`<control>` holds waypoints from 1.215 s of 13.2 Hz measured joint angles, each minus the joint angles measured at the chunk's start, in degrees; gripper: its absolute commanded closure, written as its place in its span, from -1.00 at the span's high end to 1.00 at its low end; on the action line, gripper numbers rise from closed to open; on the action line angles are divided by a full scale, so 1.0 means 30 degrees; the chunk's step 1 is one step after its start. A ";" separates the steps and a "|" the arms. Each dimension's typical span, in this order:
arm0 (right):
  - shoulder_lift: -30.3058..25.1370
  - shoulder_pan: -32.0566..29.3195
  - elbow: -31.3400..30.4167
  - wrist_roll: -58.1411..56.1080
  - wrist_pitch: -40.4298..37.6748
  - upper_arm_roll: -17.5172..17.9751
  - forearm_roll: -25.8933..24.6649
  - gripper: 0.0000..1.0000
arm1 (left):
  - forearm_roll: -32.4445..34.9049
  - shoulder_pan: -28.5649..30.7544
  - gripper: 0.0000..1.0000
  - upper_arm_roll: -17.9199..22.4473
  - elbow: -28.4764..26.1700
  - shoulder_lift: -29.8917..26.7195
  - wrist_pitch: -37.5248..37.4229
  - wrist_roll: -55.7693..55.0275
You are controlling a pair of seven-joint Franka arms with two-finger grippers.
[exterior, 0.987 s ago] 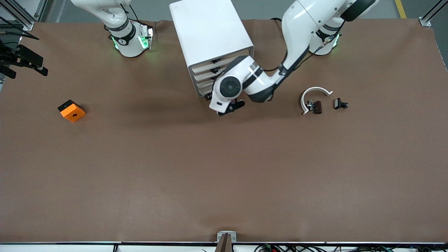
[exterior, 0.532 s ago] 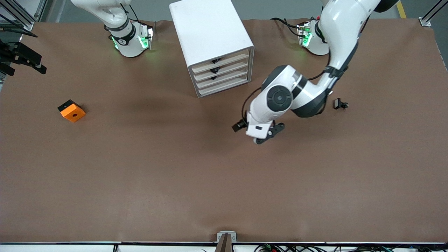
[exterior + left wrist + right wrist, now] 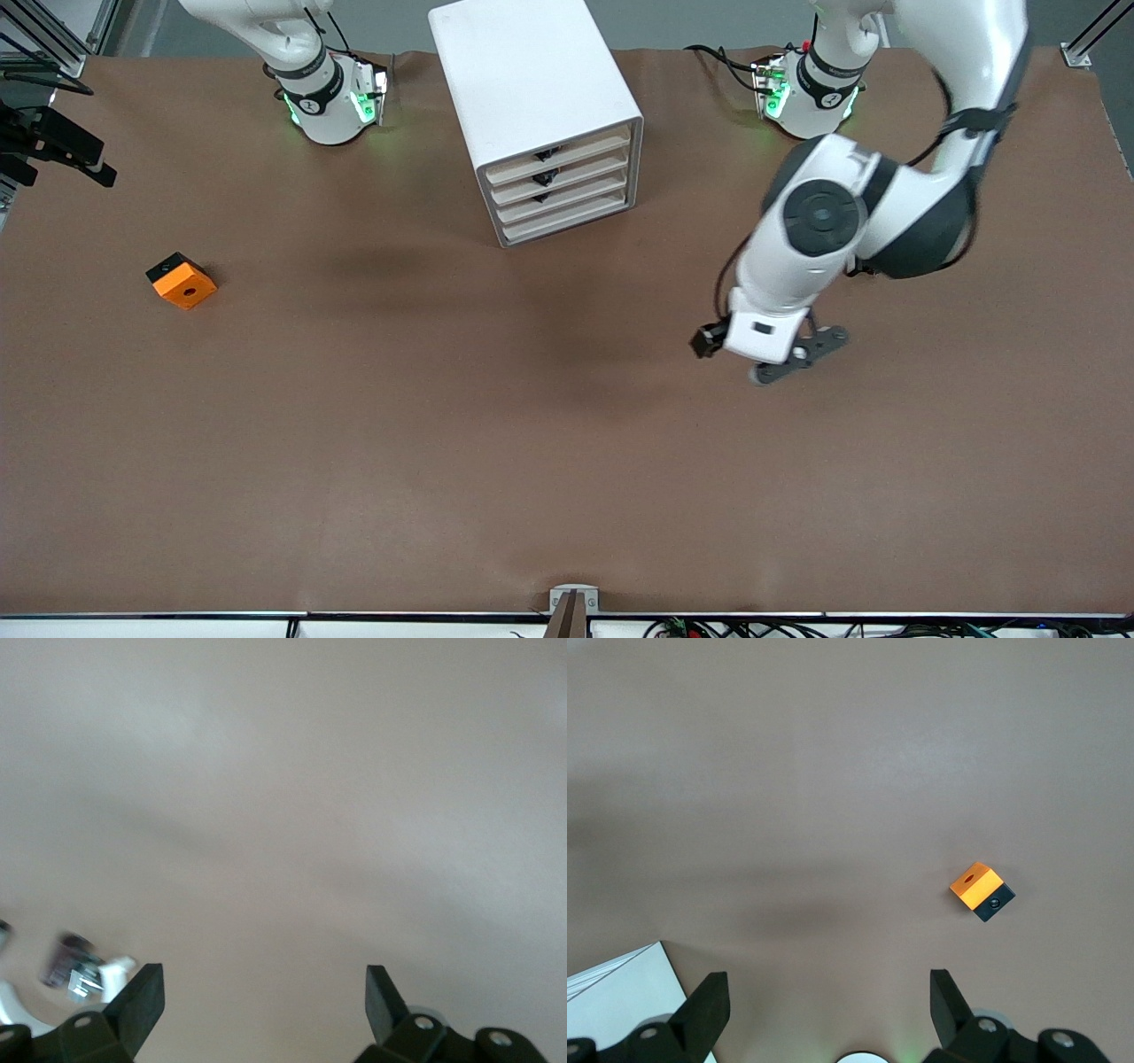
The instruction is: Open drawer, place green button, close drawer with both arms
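The white cabinet [image 3: 523,71] stands at the table's edge by the robots' bases, and all four beige drawer fronts [image 3: 558,182] are shut. The button is not in view. My left gripper [image 3: 797,354] is open and empty over bare table toward the left arm's end; its wrist view shows the gripper [image 3: 263,979] with jaws wide apart. My right gripper [image 3: 828,985] is open and empty, high over the table. It sees a corner of the cabinet [image 3: 611,1001]. It shows at the left edge of the front view.
An orange cube [image 3: 182,281] with a hole lies toward the right arm's end and also shows in the right wrist view [image 3: 981,889]. A blurred small dark part beside a piece of white band [image 3: 75,967] shows by the left gripper. My left arm [image 3: 824,221] covers that spot.
My left arm has swung away from the cabinet's drawer fronts toward its own end of the table and now covers the white band and clips. The right arm has not moved.
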 measured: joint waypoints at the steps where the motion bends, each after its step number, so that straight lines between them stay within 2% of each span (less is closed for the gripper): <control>1: -0.0025 0.0024 -0.0001 0.0004 0.0002 0.0126 -0.0139 1.00 | 0.0010 0.0584 1.00 0.0004 0.0014 -0.0555 -0.0229 0.0830; 5: -0.0103 0.0139 -0.0025 0.0167 0.0120 0.0757 -0.0632 1.00 | 0.0012 0.2065 1.00 0.0492 0.0030 -0.2848 -0.1727 0.5383; 9: -0.0144 0.0088 -0.0056 0.0184 0.0281 0.0542 -0.0749 1.00 | -0.0020 0.1907 1.00 0.2389 -0.0079 -0.5218 -0.4194 1.0317; 11: -0.0150 -0.0043 -0.0082 0.0183 0.0304 0.0390 -0.0754 1.00 | -0.0842 0.1809 1.00 0.3602 -0.0197 -0.6191 -0.4813 1.2518; 13: -0.0160 -0.0101 -0.0126 0.0147 0.0318 0.0368 -0.0754 1.00 | -0.2003 0.1611 1.00 0.4918 -0.0450 -0.7005 -0.5499 1.3668; 16: -0.0171 -0.0460 -0.0187 -0.0394 0.0375 0.0338 -0.0754 1.00 | -0.2945 0.1272 1.00 0.5832 -0.1540 -0.8468 -0.5715 1.3929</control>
